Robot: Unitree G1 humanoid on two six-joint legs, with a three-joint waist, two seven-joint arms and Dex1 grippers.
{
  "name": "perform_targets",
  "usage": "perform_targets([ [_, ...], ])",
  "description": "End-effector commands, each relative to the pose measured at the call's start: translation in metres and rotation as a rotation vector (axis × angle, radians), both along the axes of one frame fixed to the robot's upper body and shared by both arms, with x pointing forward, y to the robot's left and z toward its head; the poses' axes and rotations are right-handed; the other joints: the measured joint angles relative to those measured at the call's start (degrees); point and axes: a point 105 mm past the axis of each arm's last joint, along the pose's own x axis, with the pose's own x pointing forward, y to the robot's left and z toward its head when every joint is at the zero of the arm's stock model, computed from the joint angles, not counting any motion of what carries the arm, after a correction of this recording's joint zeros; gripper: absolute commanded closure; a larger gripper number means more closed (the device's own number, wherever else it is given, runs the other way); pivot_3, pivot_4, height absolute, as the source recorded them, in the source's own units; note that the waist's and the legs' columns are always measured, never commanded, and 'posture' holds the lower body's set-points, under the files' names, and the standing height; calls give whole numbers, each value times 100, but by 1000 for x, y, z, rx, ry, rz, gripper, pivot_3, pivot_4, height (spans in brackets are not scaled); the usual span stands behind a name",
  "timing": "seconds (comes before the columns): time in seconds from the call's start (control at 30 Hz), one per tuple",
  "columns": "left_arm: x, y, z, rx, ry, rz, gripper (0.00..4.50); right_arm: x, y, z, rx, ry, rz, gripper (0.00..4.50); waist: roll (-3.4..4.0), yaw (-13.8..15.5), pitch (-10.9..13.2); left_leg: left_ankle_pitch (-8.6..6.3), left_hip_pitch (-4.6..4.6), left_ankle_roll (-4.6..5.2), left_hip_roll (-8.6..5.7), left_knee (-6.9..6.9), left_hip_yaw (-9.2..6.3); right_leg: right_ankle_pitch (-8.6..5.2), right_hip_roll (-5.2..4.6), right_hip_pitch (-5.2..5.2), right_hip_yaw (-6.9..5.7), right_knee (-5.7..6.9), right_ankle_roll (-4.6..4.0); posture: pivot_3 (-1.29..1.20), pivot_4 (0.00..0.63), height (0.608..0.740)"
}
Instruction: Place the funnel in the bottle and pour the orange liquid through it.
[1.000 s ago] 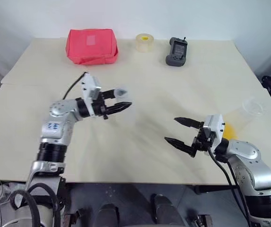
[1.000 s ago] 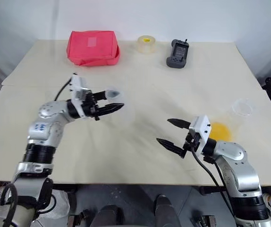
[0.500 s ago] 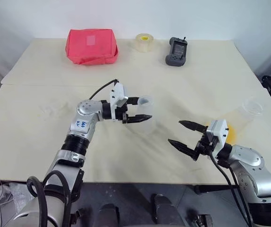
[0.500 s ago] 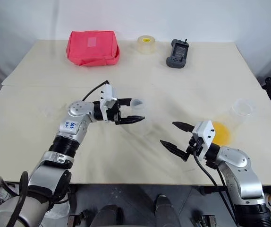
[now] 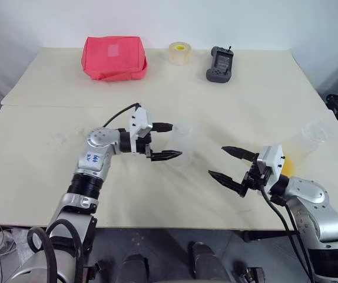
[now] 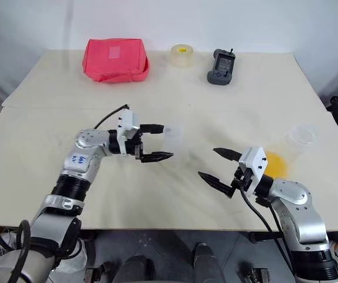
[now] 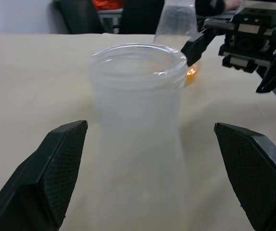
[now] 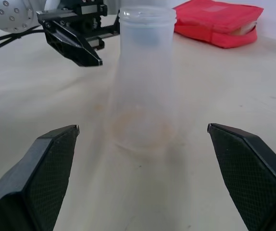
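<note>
- The bottle is seen upright on the table, between the spread fingers of the left gripper, untouched.
- The right gripper is seen agape, empty.
- The orange liquid is glimpsed behind the bottle in the left wrist view.

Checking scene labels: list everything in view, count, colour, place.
bottle: 1, clear, table centre, upright between the open fingers of the left pincer, not gripped
cup with orange liquid: 1, clear, table's right edge
funnel: 1, clear, table's left side
pouch: 1, red, far left
tape roll: 1, yellowish, far centre
handheld device: 1, dark grey, far centre-right
table: 1, beige
left pincer: open
right pincer: open, empty
</note>
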Motion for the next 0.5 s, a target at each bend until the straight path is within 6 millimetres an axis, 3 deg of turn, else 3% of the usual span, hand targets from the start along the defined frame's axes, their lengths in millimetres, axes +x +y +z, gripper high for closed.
perform_targets([
  [0.03,-6,28,14,-19,-27,58,16,-4,1,3,-31,-10,45,0,0,0,0,0,0,0,0,0,0,0,0,0,0,2,0,0,150,740],
  [0.2,-15,75,28,-58,-63,238,16,-3,5,12,-30,-26,104,0,0,7,0,0,-1,0,1,1,-1,0,-3,0,0,4,0,0,150,740],
  [0.37,-29,112,28,-123,-90,446,16,-4,15,24,-20,-33,180,0,0,7,0,-1,0,2,3,1,-2,0,-3,0,-1,5,-1,0,150,740],
  [0.5,-69,153,10,-177,-66,698,16,-19,32,23,11,16,298,0,0,-35,0,-4,1,7,7,-3,0,-1,-7,-1,0,5,-2,0,150,740],
])
